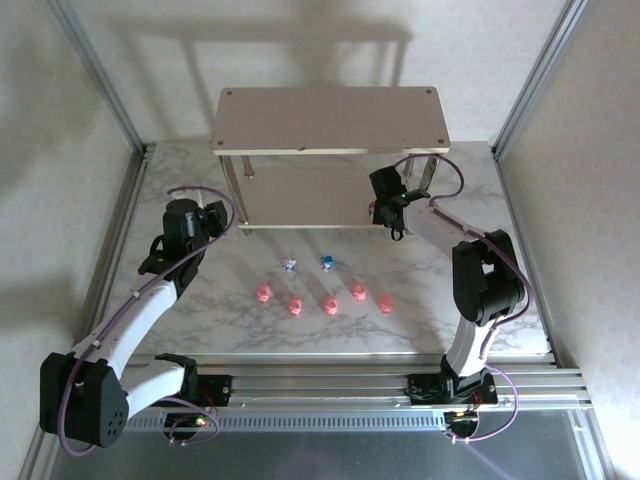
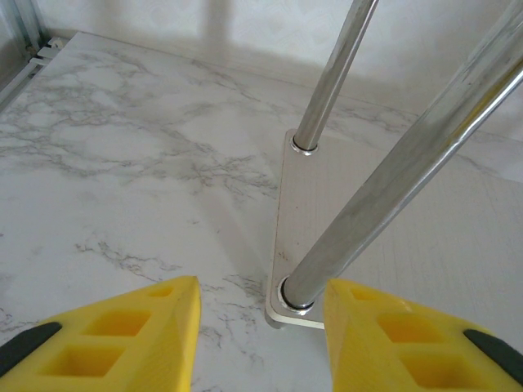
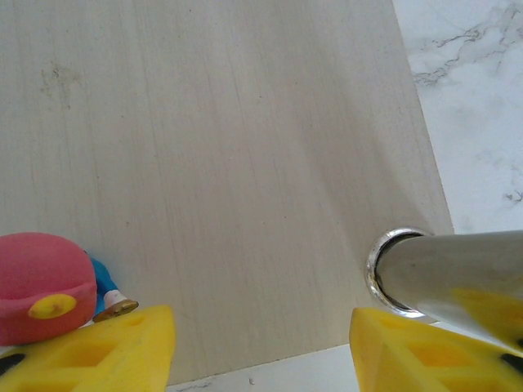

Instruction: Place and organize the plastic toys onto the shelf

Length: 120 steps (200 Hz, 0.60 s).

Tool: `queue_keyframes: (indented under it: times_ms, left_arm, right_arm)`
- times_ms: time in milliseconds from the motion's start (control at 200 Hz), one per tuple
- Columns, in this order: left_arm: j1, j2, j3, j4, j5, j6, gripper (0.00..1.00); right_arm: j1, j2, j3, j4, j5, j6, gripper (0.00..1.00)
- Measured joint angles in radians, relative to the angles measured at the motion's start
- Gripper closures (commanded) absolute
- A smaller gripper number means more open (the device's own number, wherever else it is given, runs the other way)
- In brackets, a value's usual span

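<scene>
The shelf [image 1: 330, 120] stands at the far side of the marble-patterned table [image 1: 230, 335]. The right gripper [image 3: 261, 353] hangs over the front right corner of the shelf's lower board [image 3: 245, 163], its yellow fingers [image 3: 106, 351] spread wide with nothing between them. A red-capped figurine [image 3: 37, 282] sits on that board just beside the outer edge of one finger (ungripped), and a silver leg [image 3: 445, 273] rises by the other. The left gripper [image 2: 261, 331] is partly open and empty at the board's front left corner, with the front left leg [image 2: 384, 188] in the gap. On the table in front of the shelf lie five pink pig-like toys [image 1: 329, 304] in a loose row. Behind them stand a whitish figurine [image 1: 289, 264] and a blue-marked figurine [image 1: 327, 263].
</scene>
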Motion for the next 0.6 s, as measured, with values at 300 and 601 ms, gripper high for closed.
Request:
queue_keyframes:
  times_ms: [300, 601]
  left_arm:
    - [0.0, 0.0, 0.0, 0.0, 0.0, 0.0, 0.56]
    - [0.0, 0.0, 0.0, 0.0, 0.0, 0.0, 0.56]
  right_arm:
    - [-0.001, 0.002, 0.005, 0.006, 0.0, -0.013, 0.37]
    - [-0.001, -0.009, -0.005, 0.014, 0.002, -0.018, 0.35]
